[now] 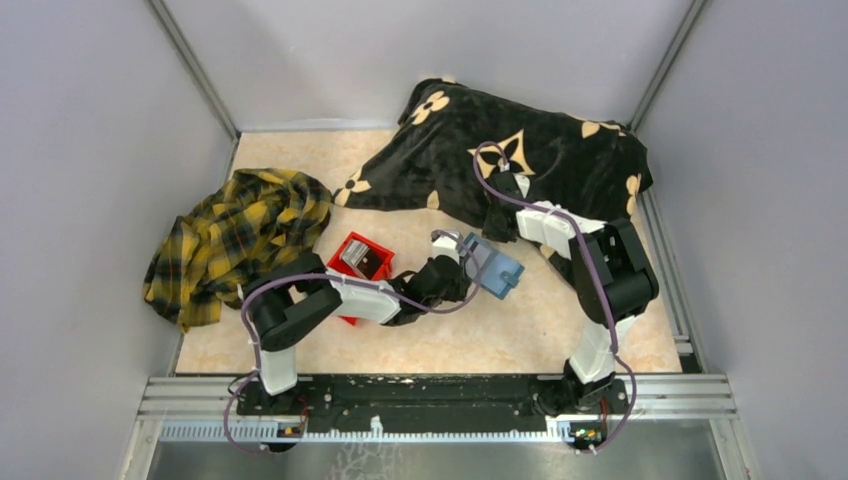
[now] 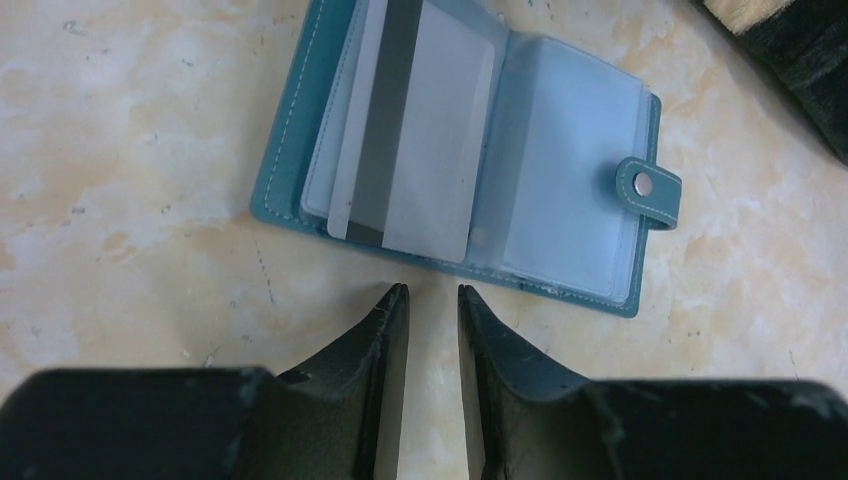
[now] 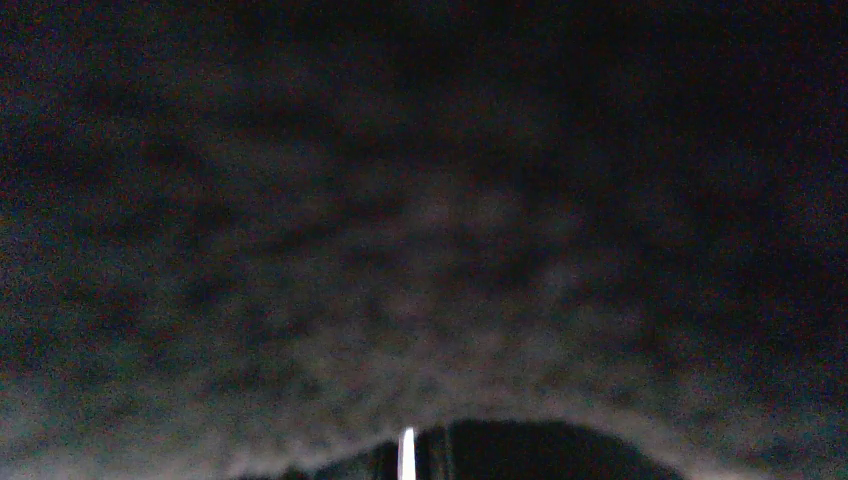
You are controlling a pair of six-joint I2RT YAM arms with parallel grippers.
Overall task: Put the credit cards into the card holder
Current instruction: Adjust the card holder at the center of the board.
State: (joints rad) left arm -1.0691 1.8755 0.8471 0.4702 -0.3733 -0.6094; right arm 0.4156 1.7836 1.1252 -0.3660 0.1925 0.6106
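The teal card holder [image 2: 600, 180] lies open on the table, its clear sleeves facing up and its snap tab at the right. A silvery credit card [image 2: 420, 150] with a dark stripe sits partly inside the left sleeve, its lower edge sticking out. My left gripper [image 2: 433, 292] hovers just short of the holder's near edge, jaws slightly open with nothing between them. From the top view, the left gripper [image 1: 462, 262] is close to the holder [image 1: 497, 268]. More cards [image 1: 352, 257] stand in the red bin [image 1: 372, 247]. My right gripper [image 1: 503, 178] is pressed into the black cloth, and its wrist view is dark.
A black cloth with tan flower marks [image 1: 540, 150] covers the back right of the table. A yellow plaid cloth [image 1: 235, 235] is heaped at the left. The red bin stands between the plaid cloth and my left arm.
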